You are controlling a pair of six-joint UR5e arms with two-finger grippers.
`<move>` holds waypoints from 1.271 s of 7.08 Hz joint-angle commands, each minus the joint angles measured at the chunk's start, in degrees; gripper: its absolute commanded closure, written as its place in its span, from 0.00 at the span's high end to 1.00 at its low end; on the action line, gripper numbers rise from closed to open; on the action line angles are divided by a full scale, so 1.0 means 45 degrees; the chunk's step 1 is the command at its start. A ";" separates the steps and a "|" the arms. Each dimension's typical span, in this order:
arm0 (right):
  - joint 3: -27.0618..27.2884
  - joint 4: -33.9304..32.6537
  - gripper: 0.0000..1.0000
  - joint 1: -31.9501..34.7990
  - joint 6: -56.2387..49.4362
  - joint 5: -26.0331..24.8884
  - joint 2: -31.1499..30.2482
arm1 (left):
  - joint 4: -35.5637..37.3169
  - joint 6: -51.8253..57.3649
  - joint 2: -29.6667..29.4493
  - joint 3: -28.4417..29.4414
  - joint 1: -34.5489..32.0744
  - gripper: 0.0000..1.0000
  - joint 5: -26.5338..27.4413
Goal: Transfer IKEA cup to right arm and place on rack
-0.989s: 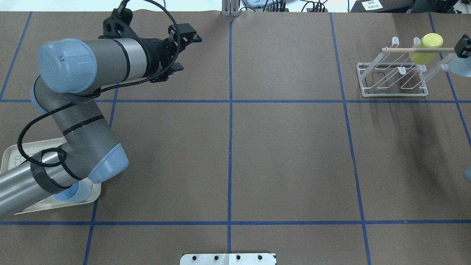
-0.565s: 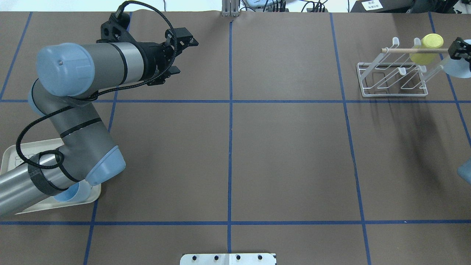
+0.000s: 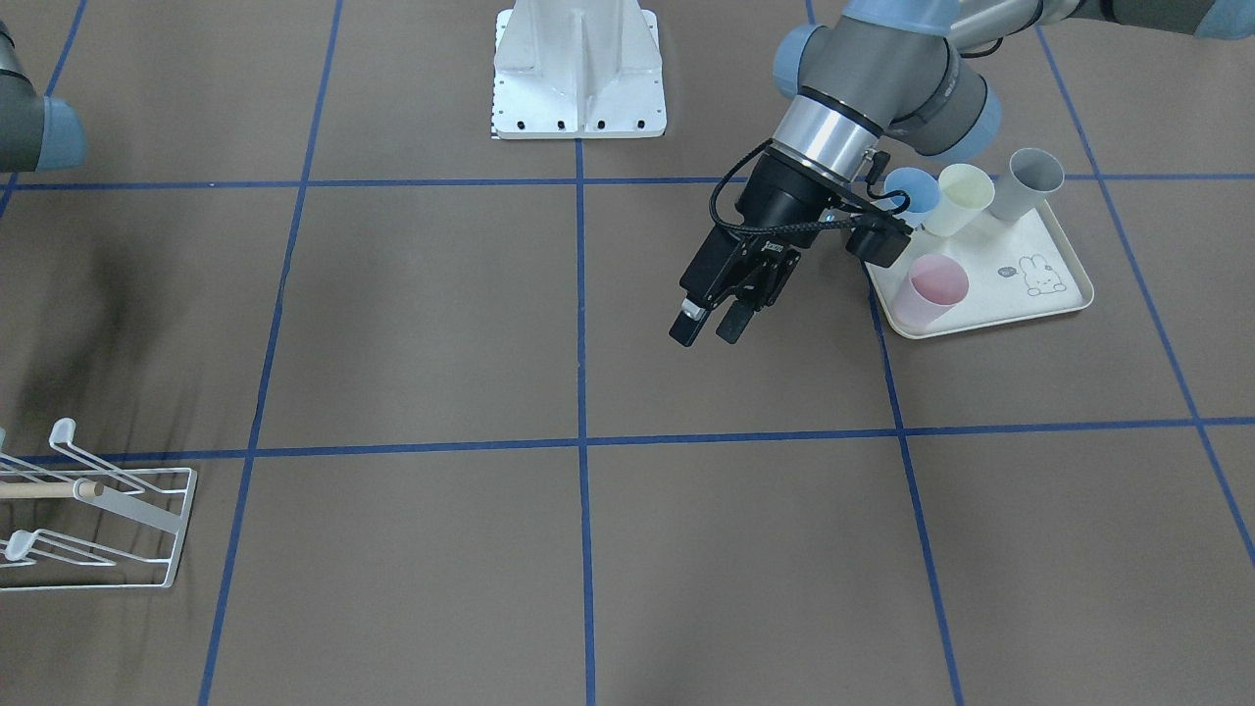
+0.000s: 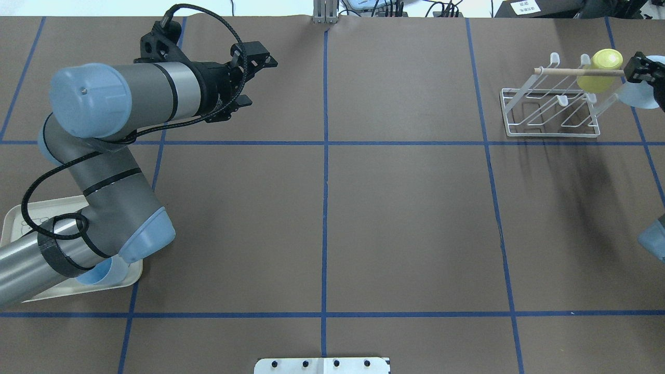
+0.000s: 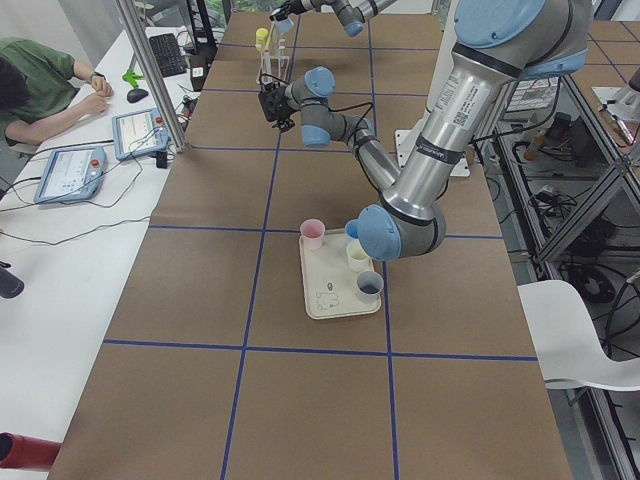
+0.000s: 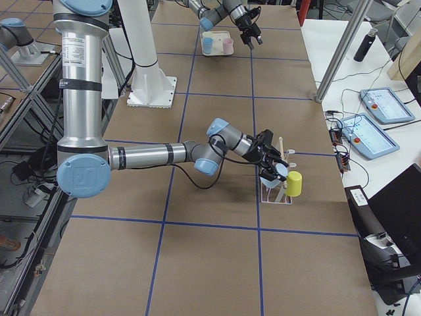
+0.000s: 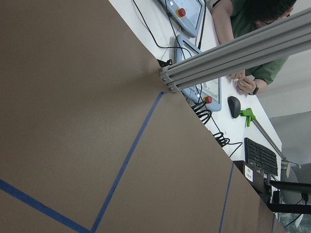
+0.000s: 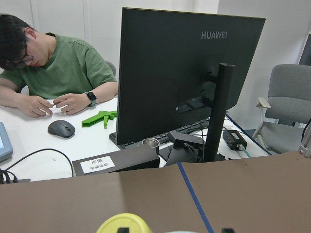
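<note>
Exterior front-facing: four-cup tray [image 3: 983, 297], left gripper [image 3: 708, 326] spread; right gripper [image 4: 638, 69] tight on IKEA cup [image 4: 635, 95]

Brown paper covers the table [image 4: 405, 218], gridded with blue tape lines [image 4: 324, 208]. Along its far edge runs a white desk [image 5: 60, 230], carrying two control pads [image 5: 140, 130], a keyboard [image 5: 187, 55], a mouse [image 8: 61, 128] and a green tool [image 8: 99, 118]. A person in a green shirt [image 8: 53, 63] sits there beside a black Huawei monitor [image 8: 184, 73]. There's a grey office chair [image 8: 289, 102] off to the side and a white wall [image 8: 97, 24] behind, all in flat, even light.
</note>
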 commanded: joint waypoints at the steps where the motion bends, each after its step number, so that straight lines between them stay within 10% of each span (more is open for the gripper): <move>1: 0.0125 0.0019 0.00 0.0032 -0.0227 0.0004 0.0040 | -0.0003 -0.0006 -0.0012 0.0000 0.0000 1.00 0.0019; 9: -0.0108 0.0000 0.00 0.0150 -0.0327 -0.0230 0.0392 | -0.0003 -0.0006 0.0008 0.0000 0.0020 1.00 0.0020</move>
